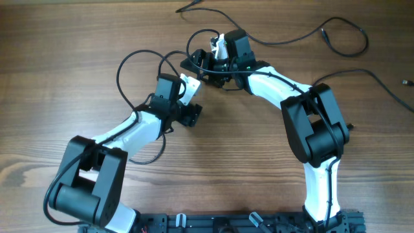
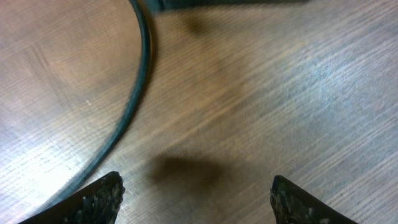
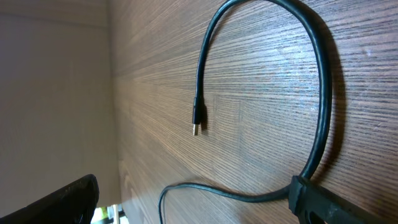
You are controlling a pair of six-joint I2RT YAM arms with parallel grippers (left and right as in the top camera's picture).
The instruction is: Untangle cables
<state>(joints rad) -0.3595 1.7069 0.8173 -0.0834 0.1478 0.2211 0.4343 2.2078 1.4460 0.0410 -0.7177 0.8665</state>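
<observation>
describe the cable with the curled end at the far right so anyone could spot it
In the overhead view, look beyond the right arm toward the table's far right corner. A thin black cable runs rightward and ends in a hook-shaped curl doubling back on itself; the neighbouring cable nearer the arm's elbow sweeps off the right edge uncurled.

Open wood on the table (image 1: 58,45) spans the far left and the near middle. The left arm's own cable loop (image 1: 119,76) bars its left side. The right gripper (image 1: 197,63) crowds the centre, and loose cables (image 1: 325,35) cross the far right.
</observation>
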